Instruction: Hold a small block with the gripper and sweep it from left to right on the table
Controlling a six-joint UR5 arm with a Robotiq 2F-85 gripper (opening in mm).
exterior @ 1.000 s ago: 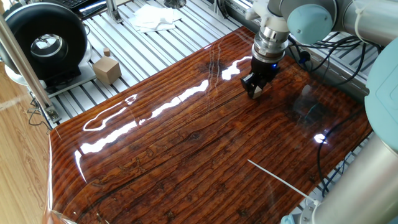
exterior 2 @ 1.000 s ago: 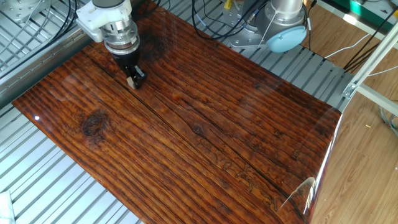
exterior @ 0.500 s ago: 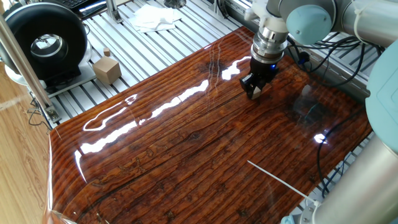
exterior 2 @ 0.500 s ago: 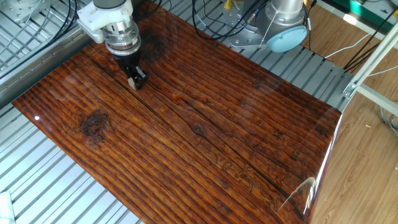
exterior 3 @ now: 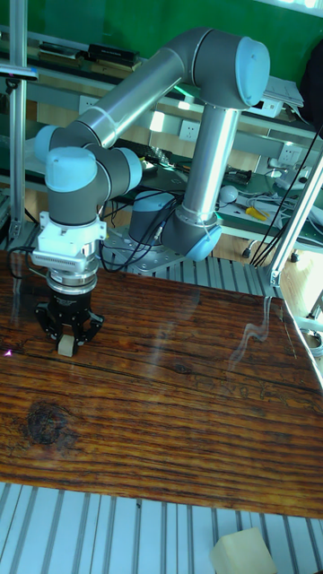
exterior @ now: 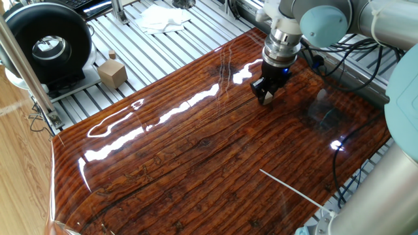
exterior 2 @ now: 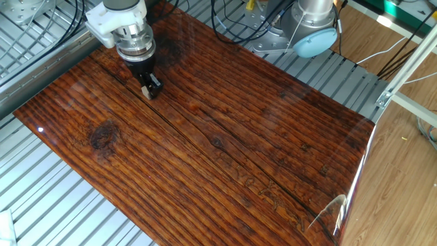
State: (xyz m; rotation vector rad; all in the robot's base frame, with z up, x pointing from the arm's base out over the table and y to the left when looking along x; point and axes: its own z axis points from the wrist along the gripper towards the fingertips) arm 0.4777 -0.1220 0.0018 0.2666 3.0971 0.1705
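I see the black two-fingered gripper (exterior 3: 65, 342) on the silver-grey arm pointing straight down, its jaws clamped on the tiny pale tan wooden block (exterior 3: 65, 347). The block sits low against the glossy reddish-brown wood-grain table (exterior 3: 179, 421), though I cannot tell whether it touches. In the other fixed view the gripper (exterior 2: 147, 89) stands near the table's (exterior 2: 225, 157) upper-left corner. A larger tan cube with a separate tiny block beside it rests on the slatted aluminium frame (exterior: 130, 42), well apart from the gripper (exterior: 268, 96).
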